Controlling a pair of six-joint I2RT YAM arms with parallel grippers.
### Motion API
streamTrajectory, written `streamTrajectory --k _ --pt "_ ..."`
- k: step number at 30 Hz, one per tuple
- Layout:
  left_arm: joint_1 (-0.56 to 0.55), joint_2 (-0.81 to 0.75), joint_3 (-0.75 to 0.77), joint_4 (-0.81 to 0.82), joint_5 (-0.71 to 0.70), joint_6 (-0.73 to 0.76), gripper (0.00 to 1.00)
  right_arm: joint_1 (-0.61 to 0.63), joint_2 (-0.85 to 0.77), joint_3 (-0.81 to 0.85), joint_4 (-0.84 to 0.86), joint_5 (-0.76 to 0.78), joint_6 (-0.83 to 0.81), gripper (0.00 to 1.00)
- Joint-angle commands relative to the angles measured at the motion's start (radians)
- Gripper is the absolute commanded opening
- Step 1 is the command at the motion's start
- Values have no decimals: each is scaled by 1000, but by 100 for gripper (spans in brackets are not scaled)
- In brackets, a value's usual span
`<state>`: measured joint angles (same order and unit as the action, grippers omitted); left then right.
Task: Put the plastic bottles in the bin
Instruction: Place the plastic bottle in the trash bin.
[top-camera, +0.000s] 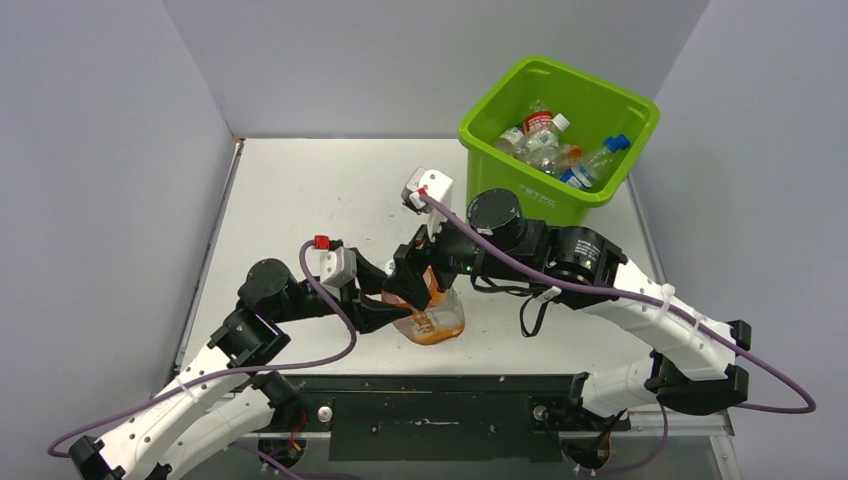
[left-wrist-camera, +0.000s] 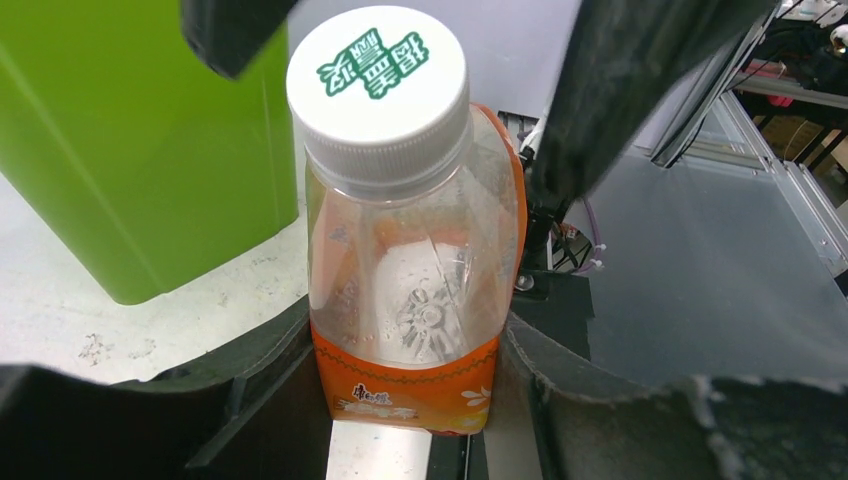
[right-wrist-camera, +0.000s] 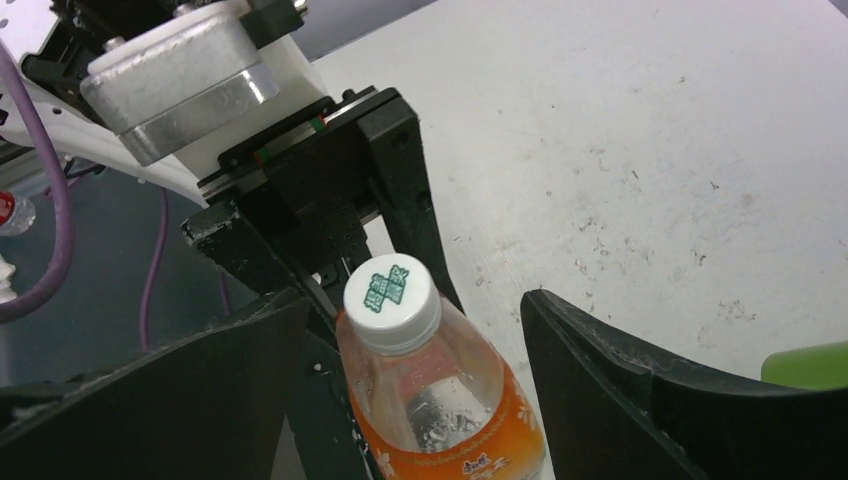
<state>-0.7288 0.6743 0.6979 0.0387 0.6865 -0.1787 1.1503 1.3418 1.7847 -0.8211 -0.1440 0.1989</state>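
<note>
So my left gripper (left-wrist-camera: 405, 345) is clamped on the lower body of an orange-tinted bottle (left-wrist-camera: 410, 270), one finger pressed on each side. My right gripper (right-wrist-camera: 412, 310) hangs around the same bottle's neck with its jaws spread wide. There's a clear gap on both sides, so it isn't touching anything as far as I can see. All of this is over the near middle of the grey table (top-camera: 300, 200). The lime-green bin (top-camera: 530, 185) stands in the far right corner, apart from the held bottle, with a handful of crushed clear bottles (top-camera: 550, 145) already inside. The held bottle is roughly upright, with an orange label (left-wrist-camera: 410, 375) around its base and a white cap (left-wrist-camera: 378, 80) with green print on top.
</note>
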Motion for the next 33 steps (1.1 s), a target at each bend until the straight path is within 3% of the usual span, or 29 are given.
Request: streamTrajectory --k 1,10,14,16,17,20,22,23,27,33 --pt "12 -20 -6 104 -8 -39 0 35 -16 -24 50 63 25 76" --pt "16 -51 -55 187 -16 -53 0 37 4 -53 13 203 46 39" --pt "16 -70 -83 238 -19 -53 0 37 10 -40 24 207 42 13" --pt "16 -93 -108 264 -33 -56 8 37 9 -24 35 207 42 6" --pt "16 -102 -119 281 -36 -56 19 37 6 -7 41 207 41 5" --pt "16 -132 -152 342 -68 -60 63 37 -7 33 63 214 47 5" --pt "16 -154 -170 371 -97 -64 82 37 -25 54 82 236 49 5" --pt "16 -166 -181 383 -113 -65 100 37 -41 64 94 256 50 5" --pt "16 -216 -207 404 -205 -60 96 36 -96 120 141 399 25 5" --pt "20 -282 -240 422 -336 -27 96 36 -182 178 353 716 -135 5"
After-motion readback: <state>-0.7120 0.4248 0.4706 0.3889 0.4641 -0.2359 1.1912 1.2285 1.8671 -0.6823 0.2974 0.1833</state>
